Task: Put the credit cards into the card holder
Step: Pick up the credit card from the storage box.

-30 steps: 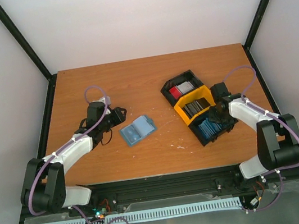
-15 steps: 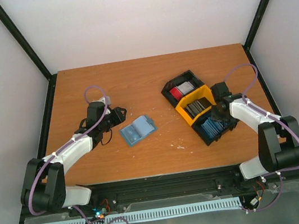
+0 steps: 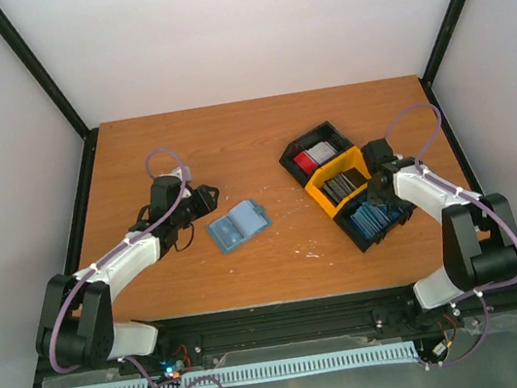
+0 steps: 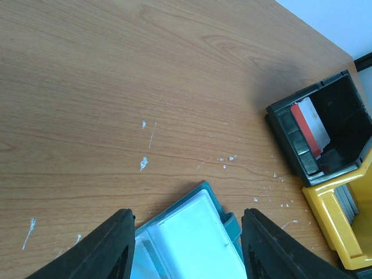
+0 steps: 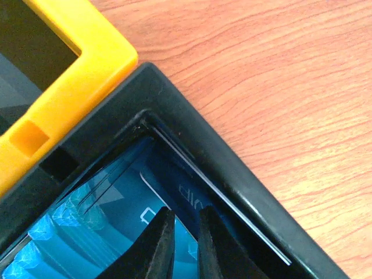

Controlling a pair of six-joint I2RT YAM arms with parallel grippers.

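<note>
Right arm's wrist now sits farther back along the tray (image 3: 302, 148) than a second ago, so more of the blue cards (image 3: 373, 218) in the near compartment shows from above; the left arm and the card holder (image 3: 237, 225) have not shifted

From the top camera the right end effector's tips are hidden under its own wrist. The right wrist camera shows the right end effector (image 5: 181, 244) reaching down into that near black compartment. Its two fingers (image 5: 158, 247) are drawn nearly together with only a slim dark gap, right over the upright blue cards. Whether they pinch a card edge cannot be made out, though the tips show in the lower part of the view.

The left end effector (image 4: 187, 214) has its jaws well apart and grips nothing. The card holder lies open on the surface (image 3: 230, 139) just to its right, clear pockets up, its lower part cut off in the left wrist view. The fingers do not touch it.

The red credit cards (image 3: 310, 157) stand in the tray's far black compartment, well apart from the holder. Grey cards (image 3: 341, 184) fill the yellow middle one, their faces too small to read
</note>
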